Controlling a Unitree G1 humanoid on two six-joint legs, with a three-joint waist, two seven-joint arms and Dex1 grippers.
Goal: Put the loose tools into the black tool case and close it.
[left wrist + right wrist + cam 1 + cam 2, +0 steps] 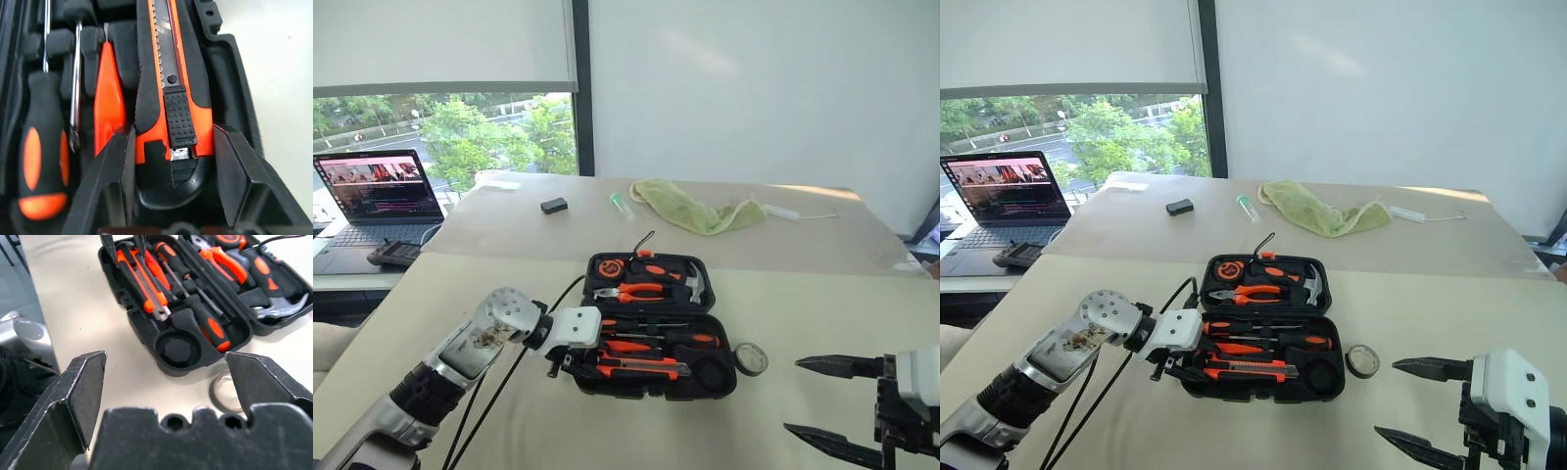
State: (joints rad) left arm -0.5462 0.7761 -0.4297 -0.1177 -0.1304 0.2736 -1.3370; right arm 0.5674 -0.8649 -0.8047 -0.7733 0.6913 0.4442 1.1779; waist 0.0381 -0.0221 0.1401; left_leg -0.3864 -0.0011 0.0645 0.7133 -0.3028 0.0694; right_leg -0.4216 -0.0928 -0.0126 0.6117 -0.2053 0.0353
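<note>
Nearest on the right, the right gripper point(832, 397) hung with its two black fingers spread wide and nothing between them, low over the cream table point(803, 323) and well apart from the case. Just beyond it, the small tape roll point(750, 359) lay flat on the table, touching or nearly touching the right end of the black tool case point(651, 323), not yet in the round well point(177, 348) moulded at that end.

On the left, the left gripper point(168, 169) was at the near left corner of the open case, its fingers partly apart on either side of the butt of the orange-and-black utility knife point(168, 98); whether they were pinching it could not be told. The knife lay in the near slot. Just beyond it sat the thin red tester screwdriver point(108, 103), then two orange-and-black screwdrivers point(661, 338). In the far half were the pliers point(631, 291), hammer point(693, 284) and tape measure point(610, 266).

Further off lay a green cloth point(695, 211), a small black box point(554, 205) and a laptop point(382, 196) at far left.

The step in hand looked like seating the knife. Next, the left fingers would need to back off clear, the tape roll must go into its well, and the lid must then be folded over.
</note>
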